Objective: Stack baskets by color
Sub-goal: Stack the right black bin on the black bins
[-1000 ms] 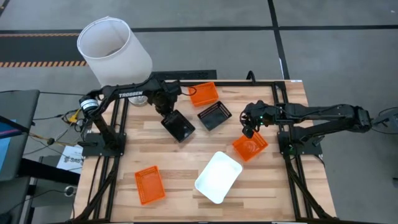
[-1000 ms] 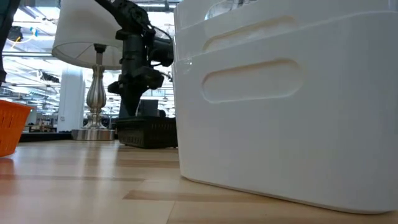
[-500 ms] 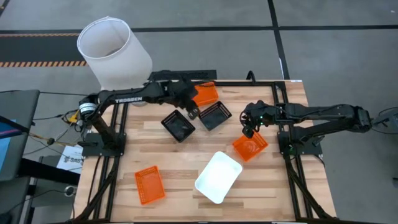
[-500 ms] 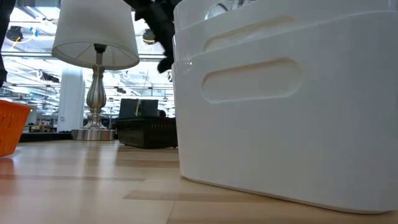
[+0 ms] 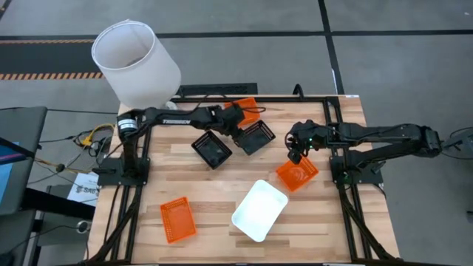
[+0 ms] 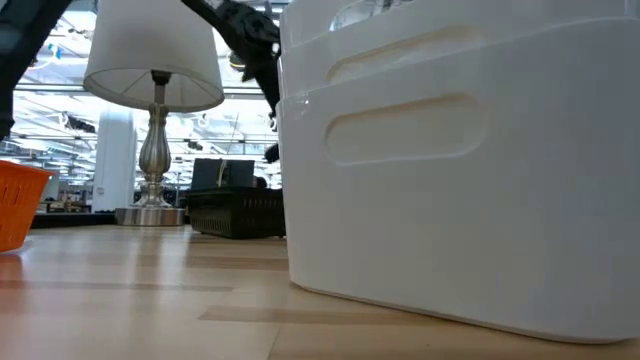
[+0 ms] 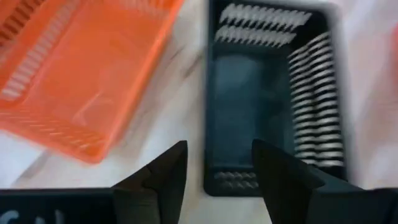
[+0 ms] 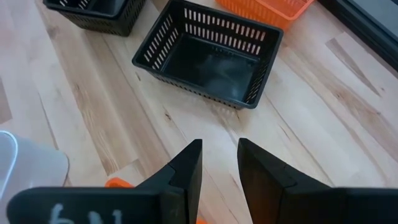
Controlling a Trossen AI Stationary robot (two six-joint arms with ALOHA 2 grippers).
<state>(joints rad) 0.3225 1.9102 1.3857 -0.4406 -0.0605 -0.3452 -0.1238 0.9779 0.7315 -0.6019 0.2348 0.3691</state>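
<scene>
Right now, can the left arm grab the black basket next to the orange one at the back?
Probably yes. The left gripper hangs open over the black basket beside the orange basket, and nothing sits between them.

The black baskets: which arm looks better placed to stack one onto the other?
Probably the left. Its gripper hovers open, empty, at the right-hand black basket, near the other black basket. The right gripper waits by an orange basket.

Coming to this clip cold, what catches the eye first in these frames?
The large white lampshade looms over the table's far left corner. Mid-table, the left gripper, open, hangs between an orange basket and two black baskets. The white basket lies near the front edge, filling most of the low view.
</scene>
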